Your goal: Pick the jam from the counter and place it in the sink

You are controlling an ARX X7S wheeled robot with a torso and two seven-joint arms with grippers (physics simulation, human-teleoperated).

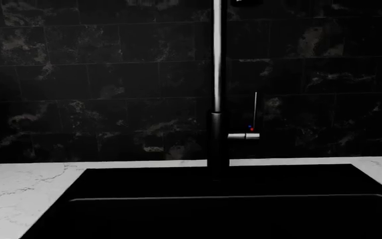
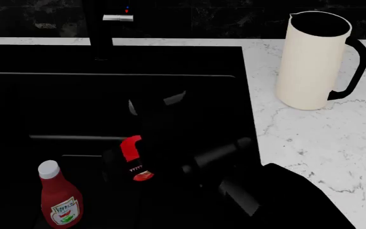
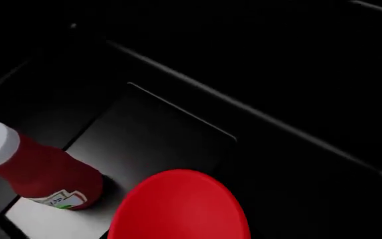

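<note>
A: Where's the jam (image 2: 134, 158)?

B: Over the sink (image 2: 170, 62), tipped on its side, held in the right claw (image 2: 146, 160). The black arm against the black basin hides the fingers, so the grip looks closed on the jar, but only probably.

A: And the left claw?

B: Out of sight; its camera shows just the faucet (image 1: 218, 74) and the surface (image 1: 18, 184) at the sink's back edge.

A: Counts?

B: One jam, one ketchup bottle (image 2: 59, 195) standing in the sink, one cream pitcher (image 2: 310, 59) near the surface's back right.
</note>
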